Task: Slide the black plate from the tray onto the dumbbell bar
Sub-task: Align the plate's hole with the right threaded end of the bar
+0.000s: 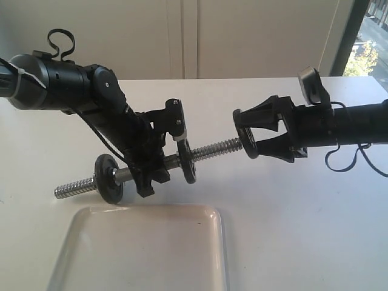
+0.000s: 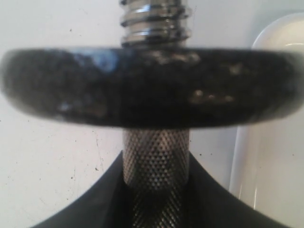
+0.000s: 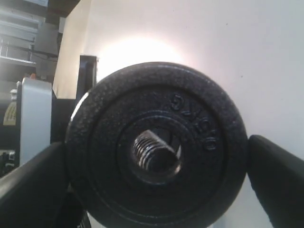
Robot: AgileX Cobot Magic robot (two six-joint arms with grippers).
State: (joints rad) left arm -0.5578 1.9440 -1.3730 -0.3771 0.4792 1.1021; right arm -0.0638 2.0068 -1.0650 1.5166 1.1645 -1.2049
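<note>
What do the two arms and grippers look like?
Both arms are matte black. The left arm has a thick rounded link with a pale band and a black cable loop above. The right arm is a slimmer tube with a silver-grey camera on top and cable hanging below. The left gripper and right gripper have angular black fingers.

Bright daylight, soft close-ups (wrist views blurred)

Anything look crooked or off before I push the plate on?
Nothing damaged or dropped. The bar slants in the left gripper, one end low near the table, yet its threaded tip sits inside the hole of the plate the right gripper holds.
</note>
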